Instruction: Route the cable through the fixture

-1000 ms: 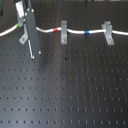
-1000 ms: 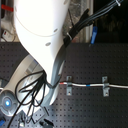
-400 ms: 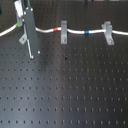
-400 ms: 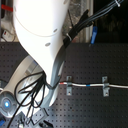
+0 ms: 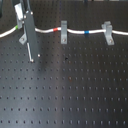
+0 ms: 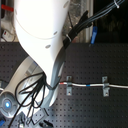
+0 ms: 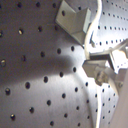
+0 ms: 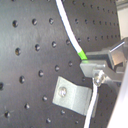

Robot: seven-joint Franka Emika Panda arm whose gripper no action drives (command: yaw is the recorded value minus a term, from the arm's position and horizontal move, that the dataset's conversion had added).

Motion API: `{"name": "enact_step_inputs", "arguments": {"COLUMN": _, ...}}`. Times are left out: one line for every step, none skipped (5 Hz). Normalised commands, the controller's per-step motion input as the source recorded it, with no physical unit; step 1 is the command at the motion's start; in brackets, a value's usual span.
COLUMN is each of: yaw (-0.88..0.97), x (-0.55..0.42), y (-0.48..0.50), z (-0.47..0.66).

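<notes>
The cable (image 5: 77,32) runs along the breadboard's (image 5: 75,90) far edge through 2 clips; gripper (image 8: 102,70) clamped on it beside the fixture (image 8: 75,95); risk: cord riding over the slot if tension drops.

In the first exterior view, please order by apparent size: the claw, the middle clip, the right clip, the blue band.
1. The claw, by far the largest.
2. The middle clip and the right clip: these look alike, so I do not rank them.
3. The blue band, smallest.
</notes>
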Motion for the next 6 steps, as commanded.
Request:
{"name": "enact_step_inputs", "arguments": {"yaw": 0.00, "x": -0.207, "y": 0.009, "z": 0.26}}
{"name": "enact_step_inputs", "arguments": {"yaw": 0.00, "x": -0.205, "y": -0.059, "z": 0.27}}
{"name": "enact_step_inputs", "arguments": {"yaw": 0.00, "x": -0.196, "y": -0.048, "z": 0.22}}
{"name": "enact_step_inputs", "arguments": {"yaw": 0.00, "x": -0.179, "y": -0.075, "z": 0.22}}
{"name": "enact_step_inputs", "arguments": {"yaw": 0.00, "x": -0.209, "y": -0.138, "z": 0.17}}
{"name": "enact_step_inputs", "arguments": {"yaw": 0.03, "x": -0.235, "y": -0.201, "z": 0.05}}
